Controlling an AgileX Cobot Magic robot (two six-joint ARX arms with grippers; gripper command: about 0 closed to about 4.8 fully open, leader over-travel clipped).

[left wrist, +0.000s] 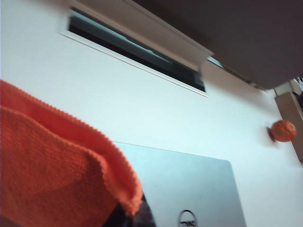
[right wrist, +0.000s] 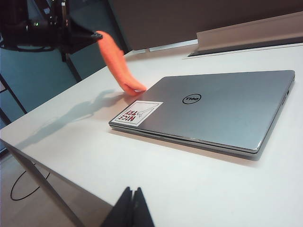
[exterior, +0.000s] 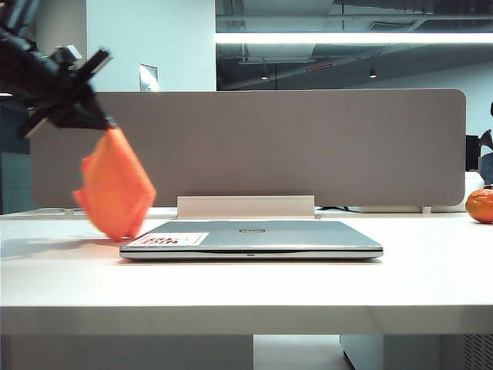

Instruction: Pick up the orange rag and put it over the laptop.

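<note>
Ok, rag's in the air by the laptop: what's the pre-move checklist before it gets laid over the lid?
1. Left gripper shut on the orange rag: ok, the rag hangs from its jaws.
2. Rag clear of the table: ok in the exterior view.
3. Rag over the laptop: not ok, it hangs at the lid's sticker-side edge.
4. Laptop lid closed and flat: ok.
5. Orange ball out of the way: ok, far across the table.
6. Right gripper clear: ok, jaws shut, near the table edge.

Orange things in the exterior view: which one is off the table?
The soft orange rag, hanging from the shut left gripper beside the silver laptop. The round orange ball sits far right on the table.
</note>
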